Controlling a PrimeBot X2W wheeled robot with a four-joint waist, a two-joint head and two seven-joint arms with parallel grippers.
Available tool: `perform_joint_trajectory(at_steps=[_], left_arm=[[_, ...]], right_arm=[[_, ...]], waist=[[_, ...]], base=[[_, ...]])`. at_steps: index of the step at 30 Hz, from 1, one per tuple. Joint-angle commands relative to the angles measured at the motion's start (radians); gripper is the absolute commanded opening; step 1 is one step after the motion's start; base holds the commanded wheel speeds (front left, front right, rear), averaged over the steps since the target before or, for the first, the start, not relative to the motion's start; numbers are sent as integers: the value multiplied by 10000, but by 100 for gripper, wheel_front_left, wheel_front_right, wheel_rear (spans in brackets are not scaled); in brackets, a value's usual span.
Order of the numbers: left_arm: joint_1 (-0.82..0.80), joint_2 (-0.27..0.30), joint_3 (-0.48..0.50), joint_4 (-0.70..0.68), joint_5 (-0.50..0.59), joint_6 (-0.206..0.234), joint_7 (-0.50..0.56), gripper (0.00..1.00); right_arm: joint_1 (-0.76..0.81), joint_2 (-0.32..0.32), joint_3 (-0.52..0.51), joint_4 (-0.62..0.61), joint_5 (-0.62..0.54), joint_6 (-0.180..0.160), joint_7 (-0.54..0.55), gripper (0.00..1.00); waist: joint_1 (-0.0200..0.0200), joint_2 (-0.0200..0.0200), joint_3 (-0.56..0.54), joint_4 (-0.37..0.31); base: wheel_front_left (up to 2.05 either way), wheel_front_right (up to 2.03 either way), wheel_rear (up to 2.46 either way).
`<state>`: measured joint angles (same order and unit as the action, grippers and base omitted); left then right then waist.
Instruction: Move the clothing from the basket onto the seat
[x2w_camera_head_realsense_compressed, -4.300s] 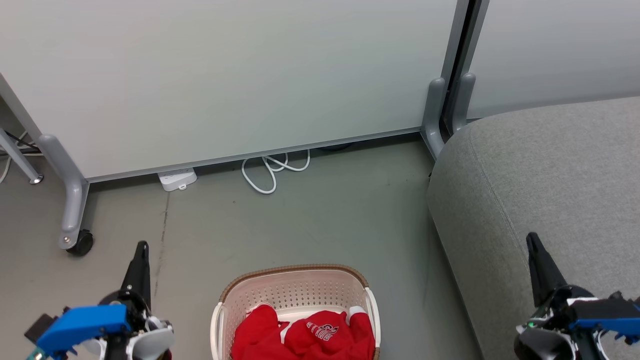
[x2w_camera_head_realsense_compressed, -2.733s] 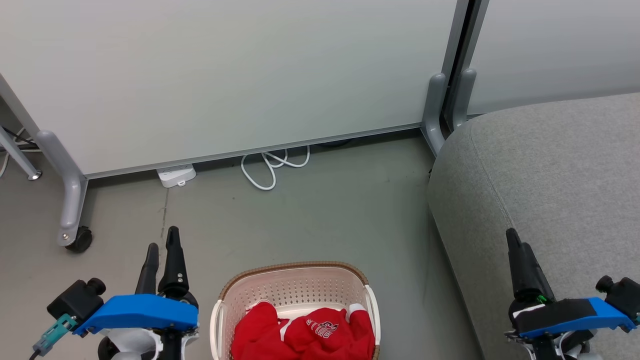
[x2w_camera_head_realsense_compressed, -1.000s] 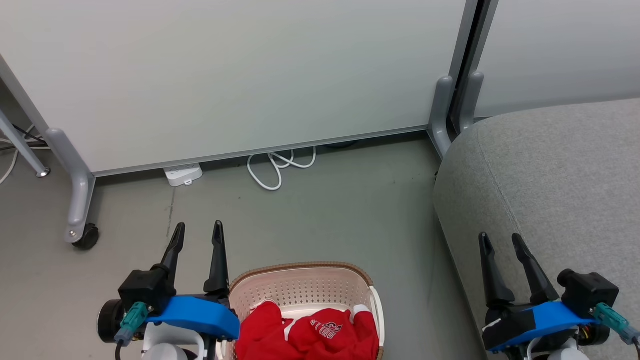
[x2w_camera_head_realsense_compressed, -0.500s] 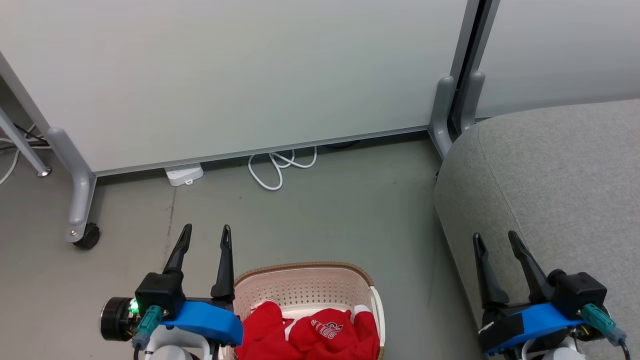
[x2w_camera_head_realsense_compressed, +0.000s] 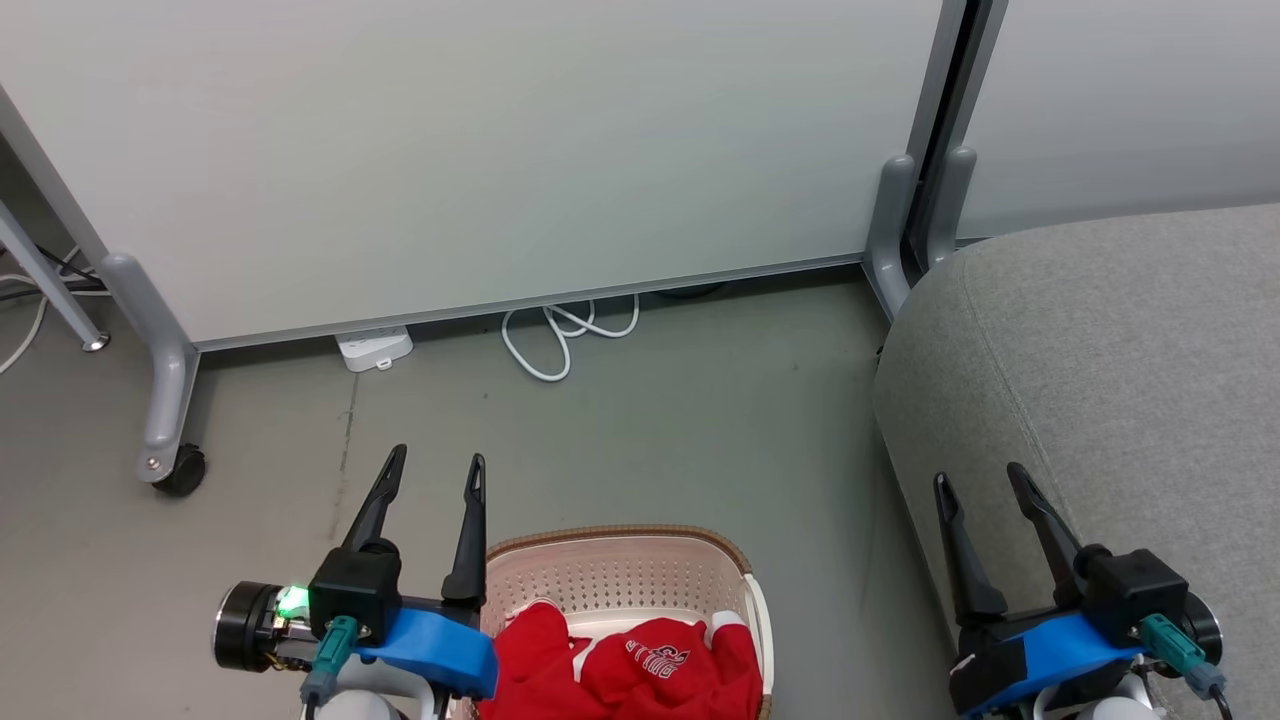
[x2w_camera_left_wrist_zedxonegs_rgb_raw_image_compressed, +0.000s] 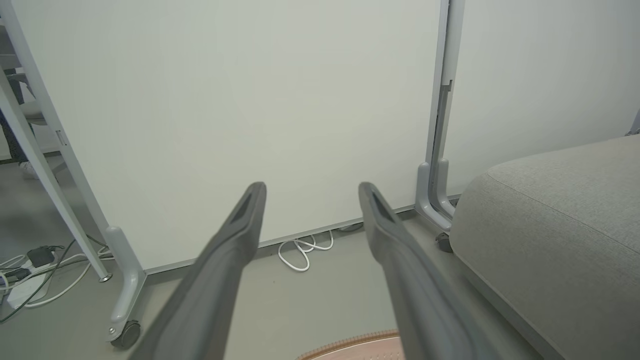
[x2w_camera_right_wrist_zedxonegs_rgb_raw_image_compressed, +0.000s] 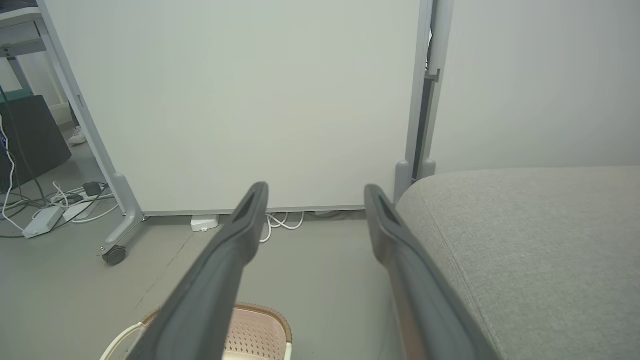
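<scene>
The red clothing (x2w_camera_head_realsense_compressed: 625, 675) with white lettering lies bunched in the cream perforated basket (x2w_camera_head_realsense_compressed: 620, 572) at the bottom middle of the head view. My left gripper (x2w_camera_head_realsense_compressed: 438, 463) hangs open just left of the basket's rim, fingers pointing away over the floor. My right gripper (x2w_camera_head_realsense_compressed: 980, 478) is open too, over the front left edge of the grey seat (x2w_camera_head_realsense_compressed: 1120, 370). In the left wrist view my left gripper (x2w_camera_left_wrist_zedxonegs_rgb_raw_image_compressed: 310, 187) frames the wall, with the basket rim (x2w_camera_left_wrist_zedxonegs_rgb_raw_image_compressed: 350, 347) below. In the right wrist view my right gripper (x2w_camera_right_wrist_zedxonegs_rgb_raw_image_compressed: 315, 189) is to the right of the basket (x2w_camera_right_wrist_zedxonegs_rgb_raw_image_compressed: 252, 332), over the seat's left edge.
White partition panels (x2w_camera_head_realsense_compressed: 480, 150) on grey wheeled feet (x2w_camera_head_realsense_compressed: 165, 440) stand behind. A white power strip (x2w_camera_head_realsense_compressed: 375, 350) and a looped white cable (x2w_camera_head_realsense_compressed: 560, 340) lie on the grey floor at the panel's base. More cables and adapters (x2w_camera_right_wrist_zedxonegs_rgb_raw_image_compressed: 55, 207) lie at the far left.
Both arms have turned so each gripper shows two spread fingers. The left gripper has drifted right, up to the basket's rim. The camera has shifted slightly.
</scene>
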<state>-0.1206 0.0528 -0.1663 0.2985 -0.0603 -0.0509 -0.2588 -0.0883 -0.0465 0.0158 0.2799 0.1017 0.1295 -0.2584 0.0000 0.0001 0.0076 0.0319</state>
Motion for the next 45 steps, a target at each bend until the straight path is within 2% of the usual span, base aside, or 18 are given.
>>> perform_joint_trajectory(at_steps=[1, 18, 24, 29, 40, 45], left_arm=[[-109, -7, -11, 50, 188, -23, -79, 100], [-121, -25, 35, 216, 164, -95, -79, 100], [-460, 11, -128, 500, 296, -300, -79, 100], [-1081, 266, -385, 1064, 471, -499, -79, 100], [-2874, 1122, -1813, 3126, 683, -804, -72, 100], [-3735, 1511, -2863, 4171, 571, -816, -72, 100]], right_arm=[[-70, -68, 23, 52, -203, 14, -88, 100], [-73, -66, 63, 162, -54, 14, -86, 100], [-180, -66, 106, 174, -70, 14, -86, 100], [-364, -66, 207, 119, -112, 14, -85, 100], [-1102, -63, 309, -9, -153, 14, -80, 100], [-1559, -60, 407, -115, -33, 14, -79, 100]], waist=[[0, -1, 4, 6], [0, -1, -9, 17], [0, -1, 98, -32], [0, -1, 385, -208], [0, -1, 1780, -836], [0, -1, 2589, -1145]], base=[[0, 0, 0], [0, 0, 0], [0, 0, 0], [0, 0, 0], [0, 0, 0], [0, 0, 0]])
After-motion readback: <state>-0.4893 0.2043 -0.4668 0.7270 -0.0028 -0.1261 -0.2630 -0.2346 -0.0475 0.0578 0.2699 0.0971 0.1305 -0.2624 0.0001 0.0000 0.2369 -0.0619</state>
